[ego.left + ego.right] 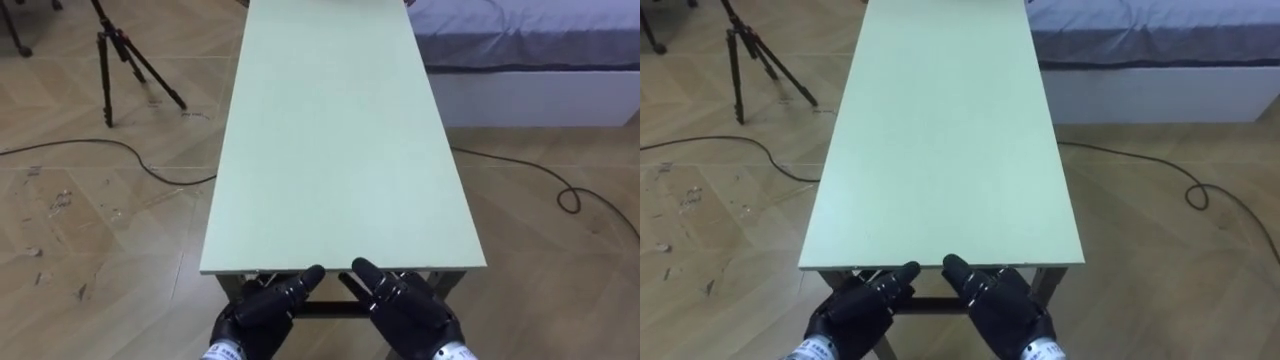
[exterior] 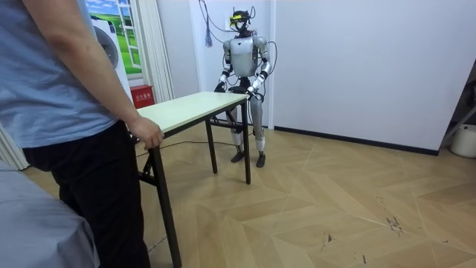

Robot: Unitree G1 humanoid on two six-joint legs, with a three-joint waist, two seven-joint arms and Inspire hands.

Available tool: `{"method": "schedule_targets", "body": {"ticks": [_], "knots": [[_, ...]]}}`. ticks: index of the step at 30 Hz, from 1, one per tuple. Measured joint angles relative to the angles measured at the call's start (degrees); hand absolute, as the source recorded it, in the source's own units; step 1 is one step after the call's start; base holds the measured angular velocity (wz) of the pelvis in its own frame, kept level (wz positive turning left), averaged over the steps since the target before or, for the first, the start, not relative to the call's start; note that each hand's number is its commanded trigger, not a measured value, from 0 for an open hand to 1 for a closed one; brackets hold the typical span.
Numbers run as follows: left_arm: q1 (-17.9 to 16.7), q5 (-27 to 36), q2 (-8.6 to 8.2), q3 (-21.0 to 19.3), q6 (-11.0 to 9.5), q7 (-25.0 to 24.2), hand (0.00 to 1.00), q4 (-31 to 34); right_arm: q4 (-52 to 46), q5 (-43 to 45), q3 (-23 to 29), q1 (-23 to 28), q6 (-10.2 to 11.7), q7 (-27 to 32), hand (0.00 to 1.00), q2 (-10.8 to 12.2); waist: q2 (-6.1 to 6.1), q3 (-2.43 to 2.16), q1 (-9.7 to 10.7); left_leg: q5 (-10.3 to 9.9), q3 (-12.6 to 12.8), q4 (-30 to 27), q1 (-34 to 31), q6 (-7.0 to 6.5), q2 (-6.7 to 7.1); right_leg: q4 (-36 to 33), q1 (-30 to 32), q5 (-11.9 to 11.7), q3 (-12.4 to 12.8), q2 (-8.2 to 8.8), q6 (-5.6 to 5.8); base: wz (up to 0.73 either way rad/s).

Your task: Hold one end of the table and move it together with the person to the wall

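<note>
Wood floor (image 1: 80, 230) filled the left of the eye views, where a dark tripod (image 1: 118, 50) stood near the top corner and a black cable (image 1: 120, 148) curled from the left edge toward the table (image 1: 340, 140). The left robot hand (image 1: 262, 308) sat just below the table's near short edge, left of its middle, with its back toward the camera. It was open, not clenched on the table. The long, pale green top ran straight away from the robot up the centre of the view. The right robot hand (image 1: 408, 308) sat beside the left one, right of the middle and at the same edge, and it was open too. Further right, a bed (image 1: 530, 40) with a grey cover stood close to the table's far right corner, and another cable (image 1: 560, 185) looped over the floor below it. In the room view, a person (image 2: 59, 89) stood at the room view's left with one hand (image 2: 146, 134) closed on the table's nearer end. The table stretched between them with its legs on the floor, and the robot stood upright at the farther end, before a white wall (image 2: 357, 67).
</note>
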State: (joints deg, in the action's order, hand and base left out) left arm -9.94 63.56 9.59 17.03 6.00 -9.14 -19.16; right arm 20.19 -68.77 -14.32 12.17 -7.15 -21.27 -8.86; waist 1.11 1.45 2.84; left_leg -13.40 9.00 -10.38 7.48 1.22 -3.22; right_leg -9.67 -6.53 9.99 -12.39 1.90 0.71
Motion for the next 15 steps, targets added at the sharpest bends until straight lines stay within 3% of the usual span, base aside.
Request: {"method": "schedule_targets", "body": {"ticks": [8,15], "knots": [[0.55,2.78,-1.54,-3.80,2.88,0.02,0.00,-0.56,-0.05,-7.59,0.60,-0.39,-0.27,3.53,0.00,0.13,0.20,0.00,0.02,0.00,0.41,0.03,0.92,0.00,0.01,-0.08,-0.75,0.00,0.34,-0.03,0.00,-0.01],[0.80,10.68,-2.41,-5.53,4.18,0.05,0.00,-1.25,-0.08,-10.07,2.06,-0.40,-0.50,4.35,0.00,0.34,0.25,-0.04,-0.02,0.00,0.39,-0.02,0.88,0.00,0.01,-0.20,-0.51,-0.03,0.67,-0.06,-0.05,0.00]]}}
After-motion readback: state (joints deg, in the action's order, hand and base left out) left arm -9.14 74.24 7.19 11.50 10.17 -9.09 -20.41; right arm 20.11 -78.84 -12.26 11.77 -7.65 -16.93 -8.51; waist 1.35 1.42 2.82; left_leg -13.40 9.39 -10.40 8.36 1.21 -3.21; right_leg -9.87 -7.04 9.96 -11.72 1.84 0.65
